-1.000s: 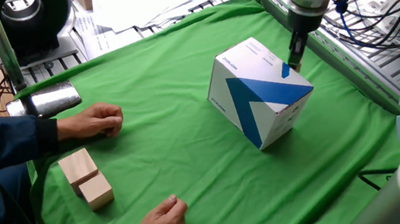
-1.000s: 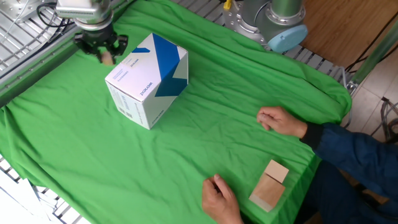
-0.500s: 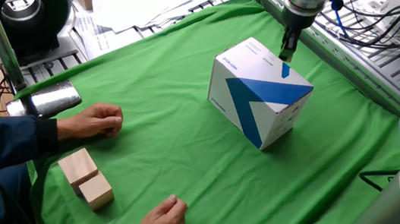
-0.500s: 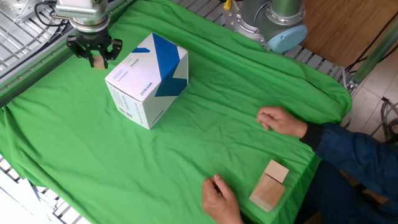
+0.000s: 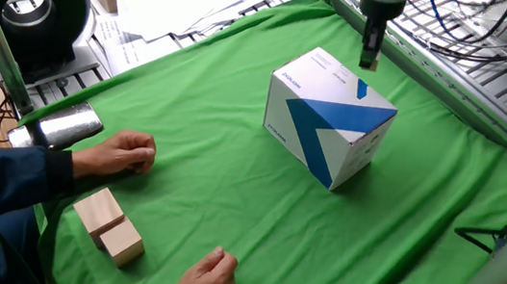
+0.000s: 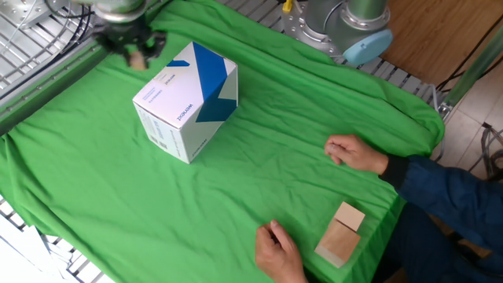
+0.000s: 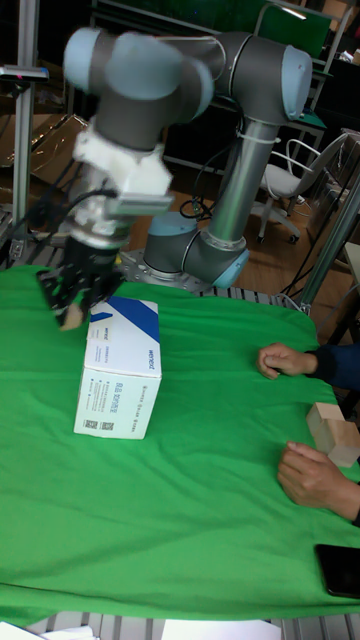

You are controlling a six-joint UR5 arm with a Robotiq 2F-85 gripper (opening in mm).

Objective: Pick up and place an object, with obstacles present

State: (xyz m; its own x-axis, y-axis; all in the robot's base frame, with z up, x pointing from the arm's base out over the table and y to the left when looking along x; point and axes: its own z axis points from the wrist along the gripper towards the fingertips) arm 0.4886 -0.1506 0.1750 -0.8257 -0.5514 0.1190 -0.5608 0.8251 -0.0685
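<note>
- One box stood on the green cloth, white with blue angular shapes and small blue print, the largest thing on the table.
- One cube, tiny and pale, showed between the fingers of the gripper; in the tall view it was a small tan blur at the fingertips.
- Two wooden blocks lay touching each other near the cloth's edge on the person's side, well apart from the box.
- Two hands of a person in a blue sleeve rested on the cloth: one beside the blocks, the other at the cloth's near edge in that view.
- One arm reached over the far corner of the cloth, beside the box.
- The gripper hung in the air above the cloth, just beside the box's upper edge and apart from it, near the metal rails at the table's border.
- Between the box and the person's hands a broad stretch of bare cloth lay open; the strip between the box and the rail-side edge was narrow.
- The fingers were drawn in and pinching the cube, which was clear of the cloth; the other fixed view blurred them, so the exact gap could not be told.
- In one fixed view the gripper appeared as a slim dark shape above the box's far top corner, the cube hidden.
</note>
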